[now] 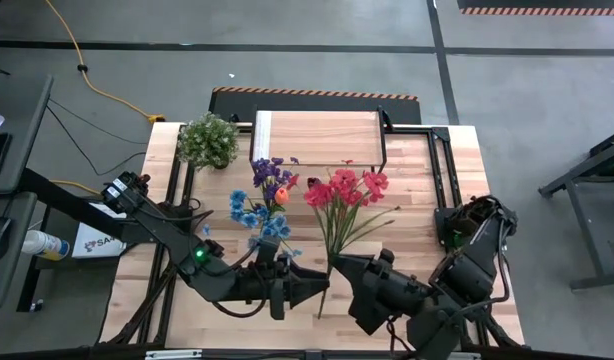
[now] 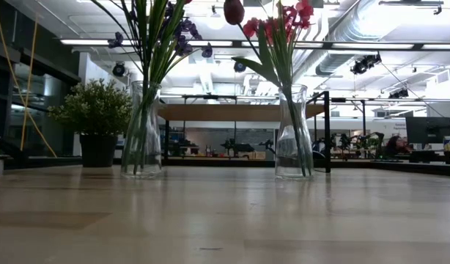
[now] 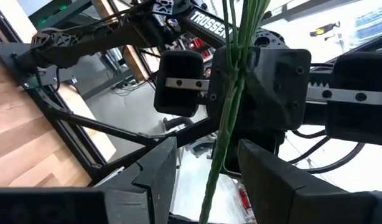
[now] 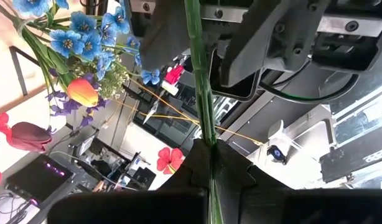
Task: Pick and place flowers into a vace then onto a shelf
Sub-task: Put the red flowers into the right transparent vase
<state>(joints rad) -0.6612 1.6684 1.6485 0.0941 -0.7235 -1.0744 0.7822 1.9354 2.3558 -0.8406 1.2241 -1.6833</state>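
Two black jointed robot arms, the left arm (image 1: 157, 225) at the lower left of the overhead frame with a small green light and thin black cables, the right arm (image 1: 457, 275) bulkier at the lower right. Close up, white "TROSSEN" lettering, silver screws and toothed silver rails show on matte black housings.

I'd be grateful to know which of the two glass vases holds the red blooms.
The right-hand vase in the low view holds the red blooms; the other vase, beside the potted plant, carries purple ones.
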